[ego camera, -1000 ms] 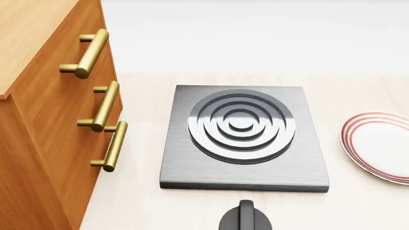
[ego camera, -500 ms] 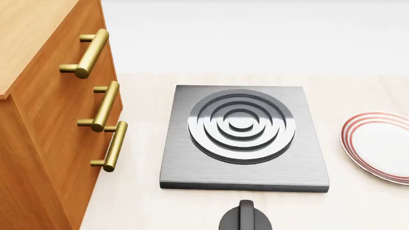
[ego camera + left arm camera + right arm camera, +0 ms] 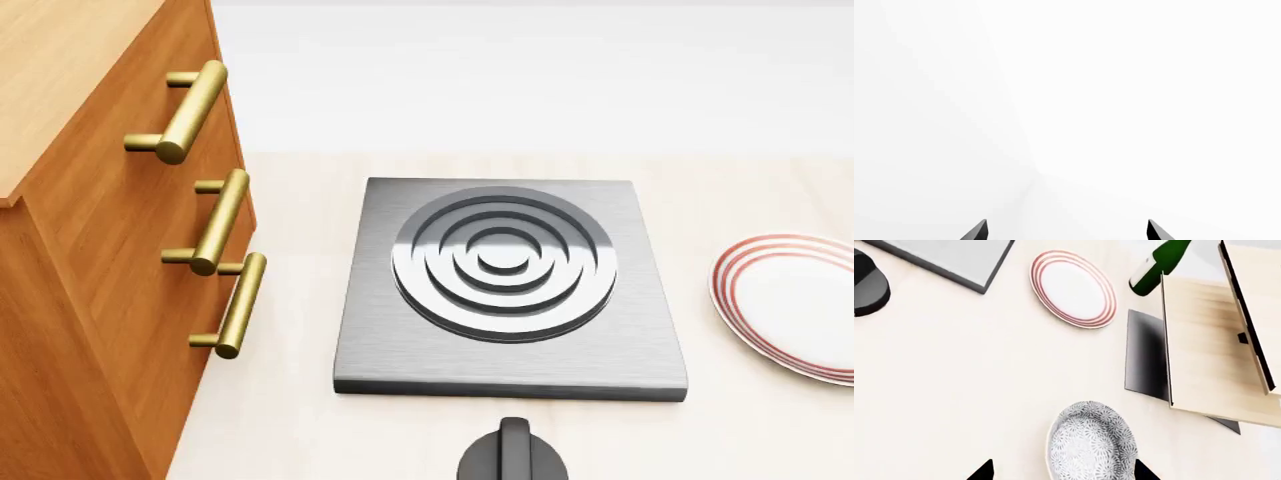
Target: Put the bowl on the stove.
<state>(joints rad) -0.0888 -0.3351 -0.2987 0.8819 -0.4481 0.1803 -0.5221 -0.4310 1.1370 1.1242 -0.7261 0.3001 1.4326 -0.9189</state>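
Observation:
The stove [image 3: 507, 290] is a square dark grey slab with one ringed burner, in the middle of the head view on the pale counter; one corner of it shows in the right wrist view [image 3: 954, 260]. The bowl [image 3: 1091, 442], white with fine grey speckles, shows only in the right wrist view, on the counter. My right gripper [image 3: 1062, 471] is open above the counter, its two tips either side of the bowl's near part, which lies toward one tip. My left gripper [image 3: 1066, 230] is open and empty, facing blank white. Neither gripper shows in the head view.
A red-ringed white plate [image 3: 794, 305] lies right of the stove, also in the right wrist view [image 3: 1072, 288]. A black knob [image 3: 514, 455] sits in front of the stove. A wooden cabinet with brass handles [image 3: 214, 220] stands left. A green bottle [image 3: 1157, 265] and a wooden box [image 3: 1217, 350] are near the plate.

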